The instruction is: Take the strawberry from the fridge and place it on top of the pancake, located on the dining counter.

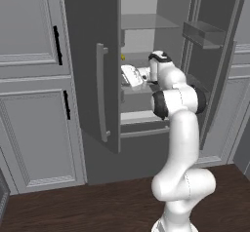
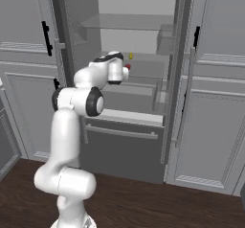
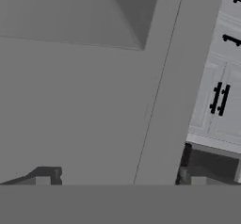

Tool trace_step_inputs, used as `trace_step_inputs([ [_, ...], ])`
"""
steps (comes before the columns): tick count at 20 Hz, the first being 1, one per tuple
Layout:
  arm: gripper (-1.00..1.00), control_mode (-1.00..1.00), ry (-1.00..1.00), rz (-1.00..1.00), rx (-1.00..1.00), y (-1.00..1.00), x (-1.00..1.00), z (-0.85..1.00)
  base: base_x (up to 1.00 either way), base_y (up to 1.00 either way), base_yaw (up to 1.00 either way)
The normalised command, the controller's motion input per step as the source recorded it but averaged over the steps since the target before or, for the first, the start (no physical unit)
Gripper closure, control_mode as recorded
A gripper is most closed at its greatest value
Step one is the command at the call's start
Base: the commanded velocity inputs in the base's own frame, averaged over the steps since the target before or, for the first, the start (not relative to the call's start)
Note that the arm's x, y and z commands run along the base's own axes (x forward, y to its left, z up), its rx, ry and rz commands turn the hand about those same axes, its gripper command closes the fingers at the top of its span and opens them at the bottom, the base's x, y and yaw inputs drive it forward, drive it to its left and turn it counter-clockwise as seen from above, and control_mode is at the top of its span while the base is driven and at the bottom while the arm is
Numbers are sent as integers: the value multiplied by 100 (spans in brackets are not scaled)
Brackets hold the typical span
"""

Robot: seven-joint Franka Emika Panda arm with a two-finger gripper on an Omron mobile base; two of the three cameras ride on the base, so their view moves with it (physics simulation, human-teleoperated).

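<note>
The fridge (image 1: 90, 55) stands with both doors swung open, and my arm reaches into its pale shelved interior (image 2: 143, 69). The strawberry (image 2: 127, 67), a tiny red berry, lies on the middle shelf just right of my wrist. My gripper (image 1: 128, 76) hovers over that shelf near the left door's edge, pointing left. In the hand view its fingertips (image 3: 49, 178) stand wide apart with nothing between them, so the gripper (image 3: 120, 180) is open, facing the flat grey inner side of the left door. The pancake and the dining counter are out of view.
A small yellow item (image 2: 131, 56) sits at the back of the shelf. The left door (image 1: 102, 94) with its bar handle and the right door's bin (image 1: 202, 31) flank the arm. Light grey panelled cabinets (image 1: 29, 80) stand on both sides; the fridge drawer (image 2: 124, 150) is below.
</note>
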Motion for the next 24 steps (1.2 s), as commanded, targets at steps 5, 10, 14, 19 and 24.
trace_step_inputs([
  [5,-100,-100,0,1,0,84,-1,-1,0,0,0],
  [10,-100,-100,0,0,0,88,-19,-1,0,0,0],
  [14,-100,-100,0,0,-3,93,-29,0,0,0,0],
  [19,-100,-100,0,-4,-6,78,-13,0,0,0,0],
  [24,-100,-100,0,-9,-7,47,-1,0,0,0,0],
])
